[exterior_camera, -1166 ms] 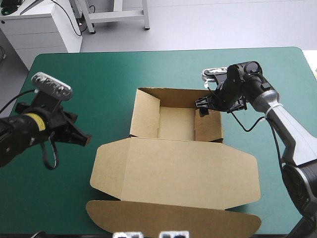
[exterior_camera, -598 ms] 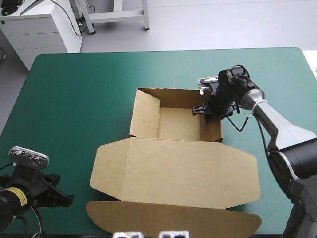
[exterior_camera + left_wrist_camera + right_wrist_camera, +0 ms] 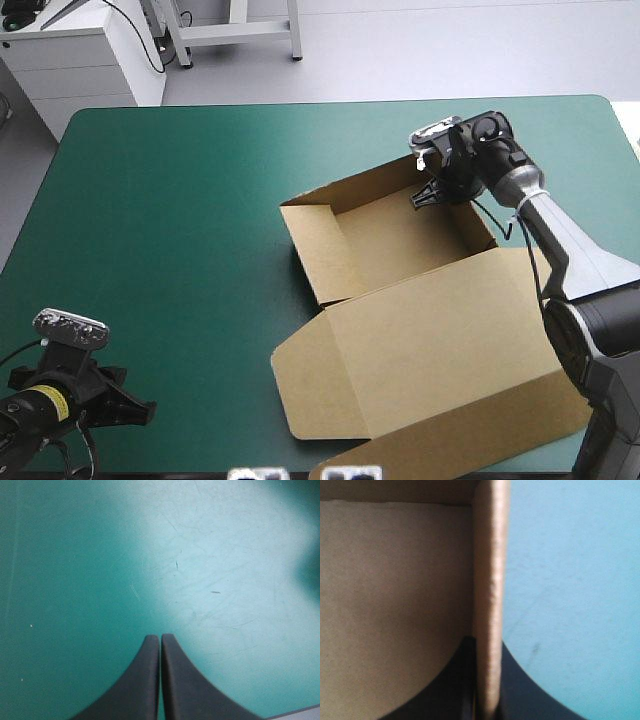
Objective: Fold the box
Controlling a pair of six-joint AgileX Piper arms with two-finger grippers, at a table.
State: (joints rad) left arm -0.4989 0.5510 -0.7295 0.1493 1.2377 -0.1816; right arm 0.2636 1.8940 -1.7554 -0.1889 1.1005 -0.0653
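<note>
We note the box [image 3: 400, 245], an open tray askew right of centre on the cover [image 3: 180, 200], with the right gripper [image 3: 427, 195] pinched on its far-right wall, likely to steer it, and the left gripper [image 3: 160, 638] closed, parked near-left.

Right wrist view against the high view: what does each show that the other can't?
Only the right wrist view shows the grip closely: the right gripper shut on a wall of the box, one finger inside, one outside. Only the high view shows the whole box, its lid flat, and the left gripper far off at the teal-green cover's near-left corner. Both show the right gripper on the box and that cover.
</note>
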